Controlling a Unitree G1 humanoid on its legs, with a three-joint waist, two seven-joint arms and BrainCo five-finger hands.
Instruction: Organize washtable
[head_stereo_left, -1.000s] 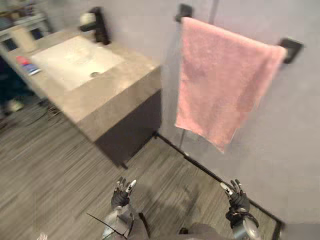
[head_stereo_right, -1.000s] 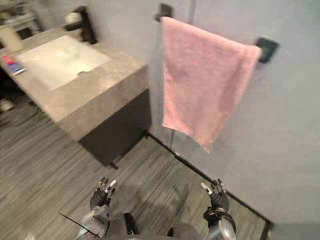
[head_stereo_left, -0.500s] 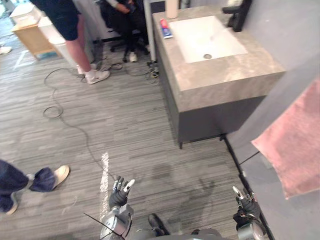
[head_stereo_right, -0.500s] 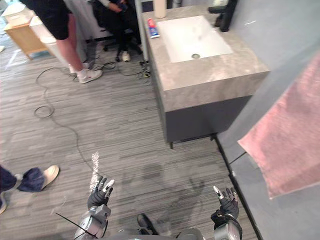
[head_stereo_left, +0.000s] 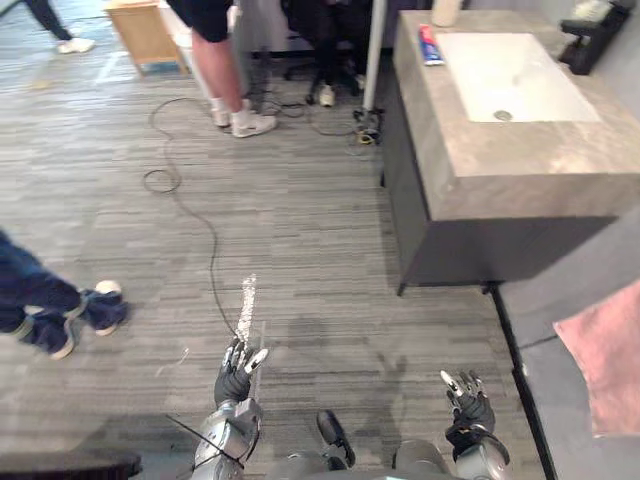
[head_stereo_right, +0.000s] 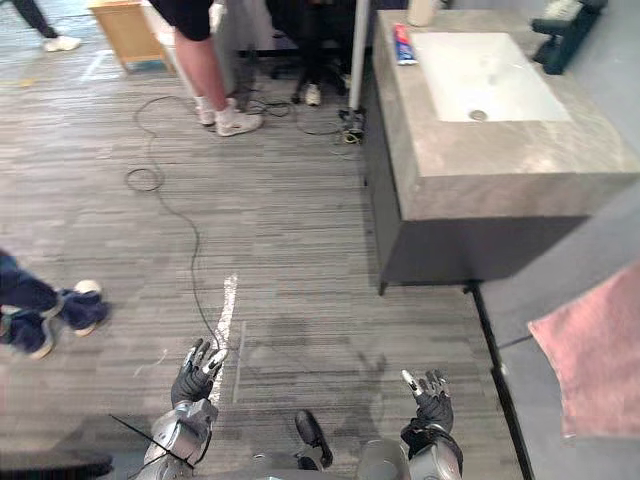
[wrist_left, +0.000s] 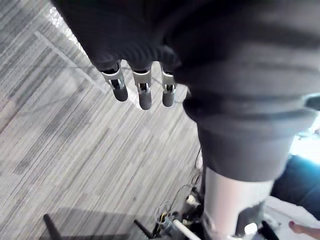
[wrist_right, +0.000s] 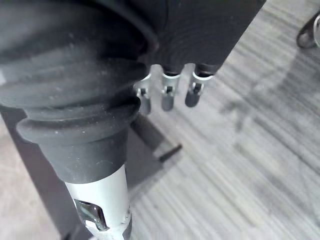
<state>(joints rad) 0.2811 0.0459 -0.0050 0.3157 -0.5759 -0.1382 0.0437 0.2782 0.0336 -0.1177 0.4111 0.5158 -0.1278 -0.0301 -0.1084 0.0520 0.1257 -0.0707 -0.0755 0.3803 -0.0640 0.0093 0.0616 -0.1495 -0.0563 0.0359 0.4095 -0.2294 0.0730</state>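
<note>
Well left of the tabletop (head_stereo_left: 520, 160) a person's legs (head_stereo_left: 222, 60) stand on the floor, and the left hand (head_stereo_left: 236, 372) hangs over the floor, fingers straight and empty. The right hand (head_stereo_left: 468, 402) is likewise relaxed and empty, well short of the tabletop. On the tabletop a red-and-blue tube (head_stereo_left: 429, 45) lies just beside the white basin (head_stereo_left: 515, 75) — a pink towel (head_stereo_left: 605, 360) hangs apart from the tabletop.
</note>
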